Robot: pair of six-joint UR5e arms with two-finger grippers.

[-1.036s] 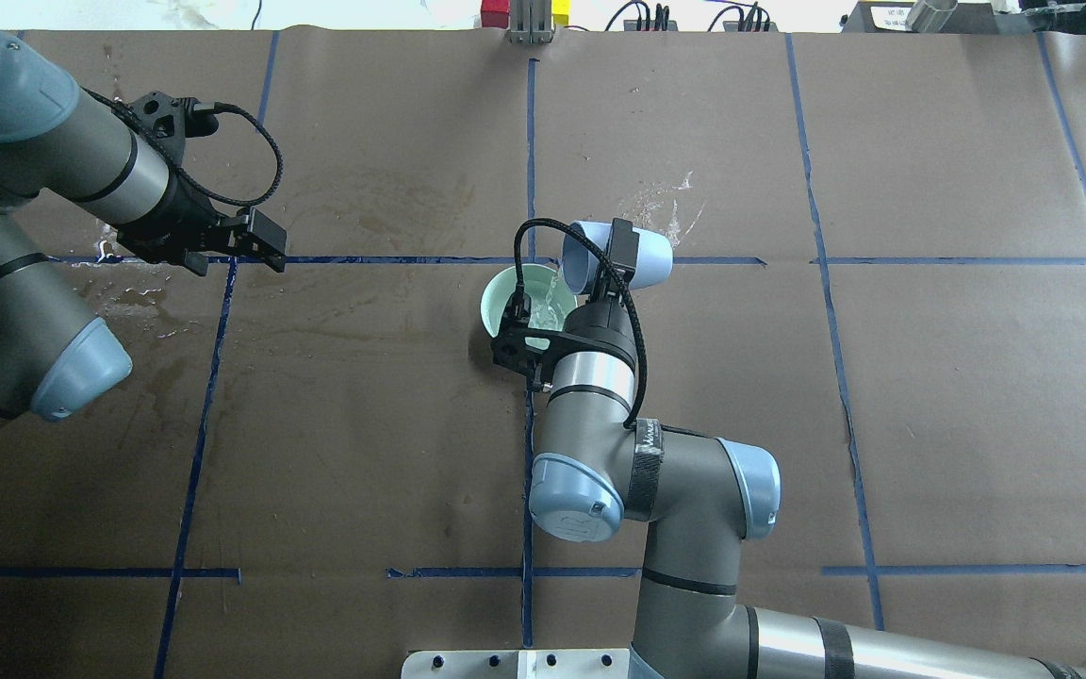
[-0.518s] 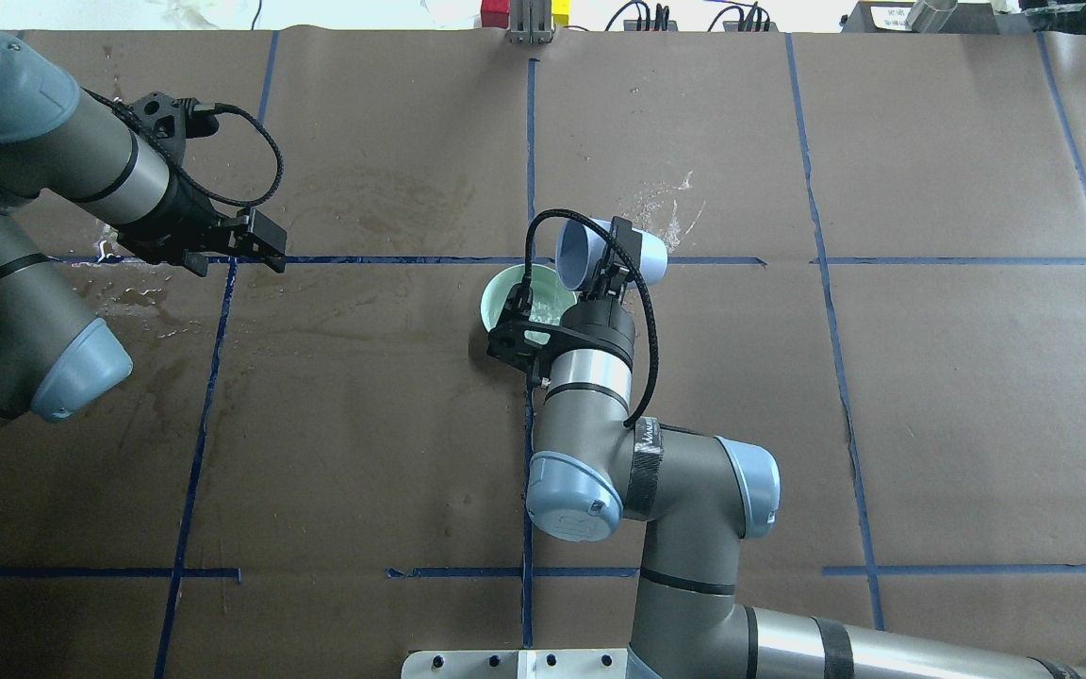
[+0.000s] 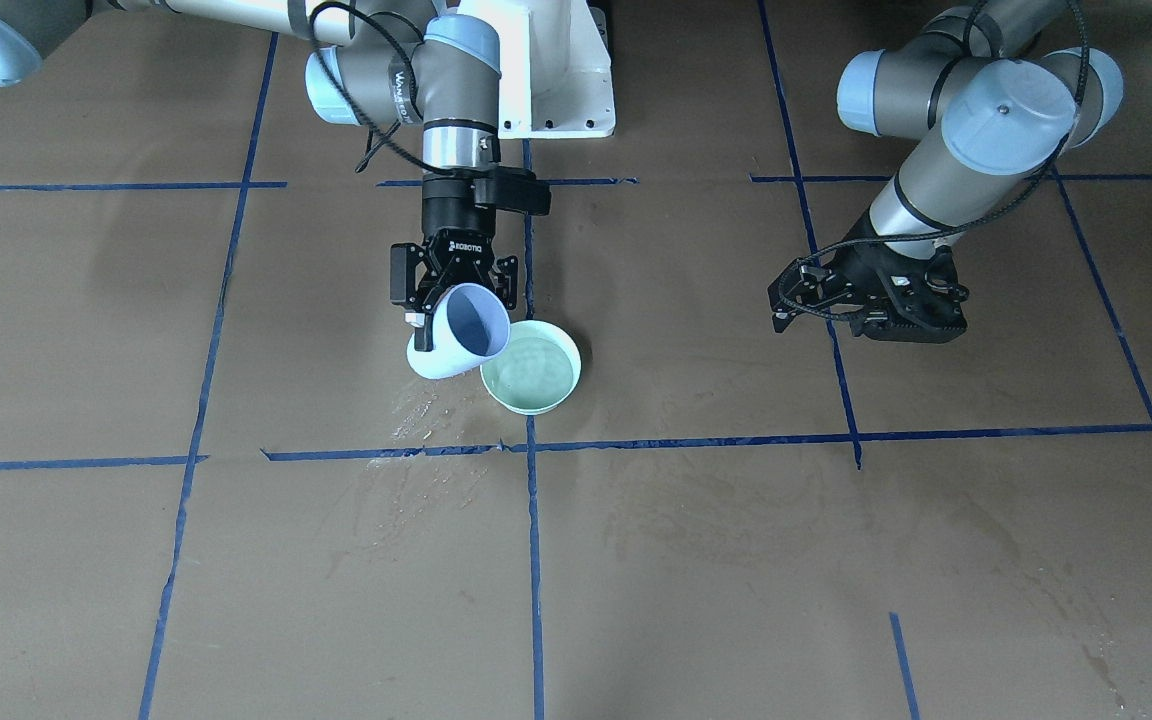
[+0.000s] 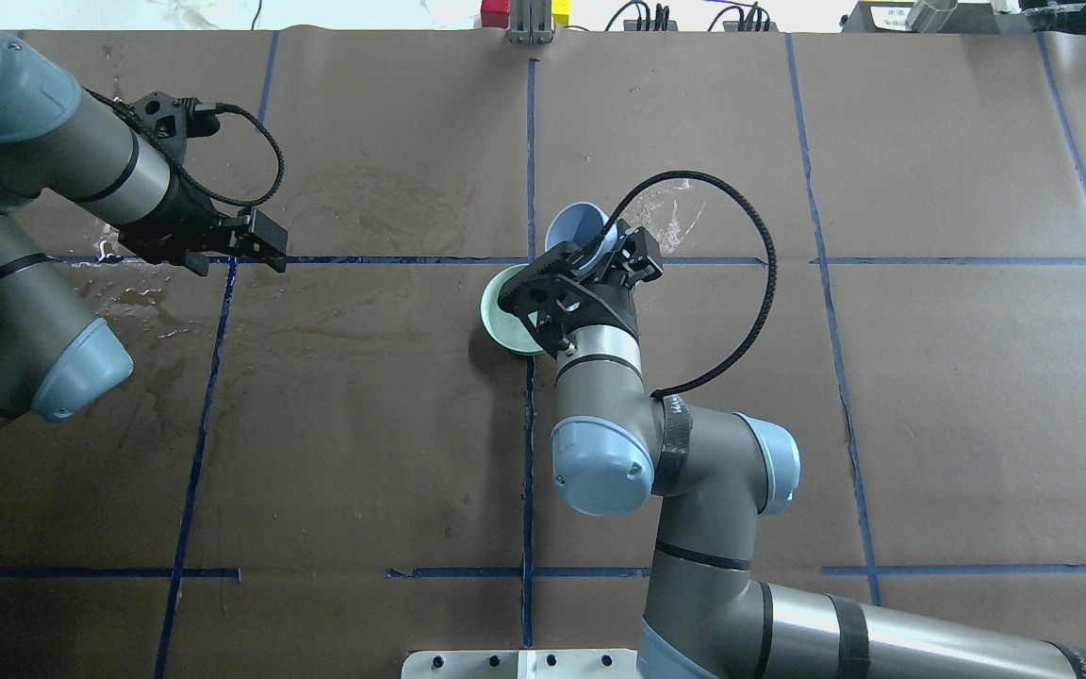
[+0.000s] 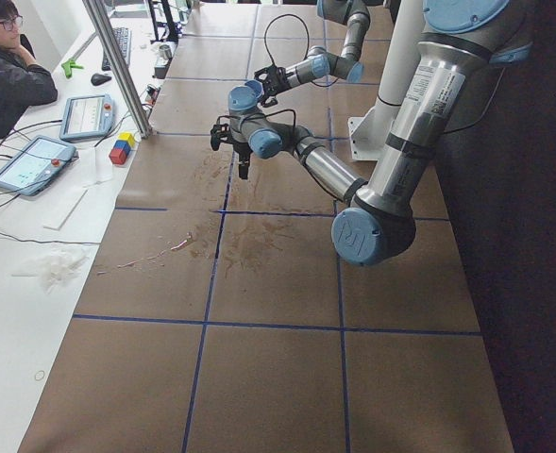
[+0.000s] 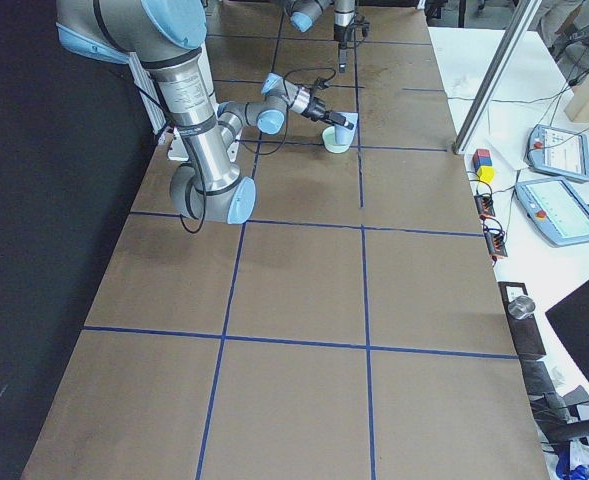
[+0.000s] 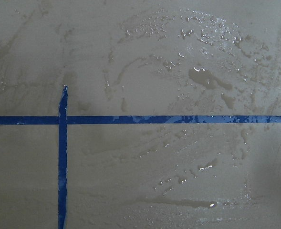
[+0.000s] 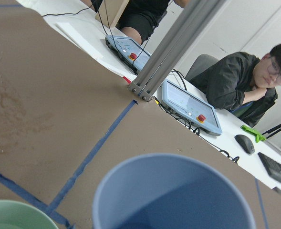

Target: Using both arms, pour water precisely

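Observation:
My right gripper [image 3: 458, 320] is shut on a pale blue cup [image 3: 461, 342], held tilted just above the table beside a mint green bowl [image 3: 539, 404]. The cup's mouth points up and towards the bowl. Clear water [image 3: 534, 372] lies in the bowl with faint ripples. From overhead, the right gripper [image 4: 601, 253] holds the cup [image 4: 569, 226] beyond the bowl [image 4: 496, 306], which the wrist partly hides. The right wrist view shows the cup's rim [image 8: 173, 191] and a bit of the bowl [image 8: 11, 215]. My left gripper [image 4: 260, 240] hangs open and empty over the far left; it also shows in the front view [image 3: 896, 325].
Spilled droplets glisten by the cup [image 3: 426, 420] and under the left gripper [image 7: 202, 81]. Blue tape lines [image 4: 529, 141] grid the brown paper. A white pedestal [image 3: 556, 70] stands at the robot's base. An operator [image 5: 4, 75] and tablets sit beyond the table's far edge.
My right wrist has rotated, turning the blue cup back from its pouring tilt over the bowl towards upright and slightly away. The visible stream has stopped. The left arm has not moved.

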